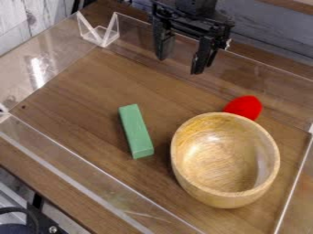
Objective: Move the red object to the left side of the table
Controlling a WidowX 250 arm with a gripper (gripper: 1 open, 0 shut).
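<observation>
Red object (243, 106) waits untouched, at one o'clock off the bowl (225, 157); released gripper (181, 55) must descend toward five o'clock.

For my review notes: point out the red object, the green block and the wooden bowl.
red object (244, 106): camera view, on its glossy red top, just behind the bowl's rim.
green block (135, 131): camera view, middle of its top face.
wooden bowl (193, 129): camera view, on its left rim.
</observation>
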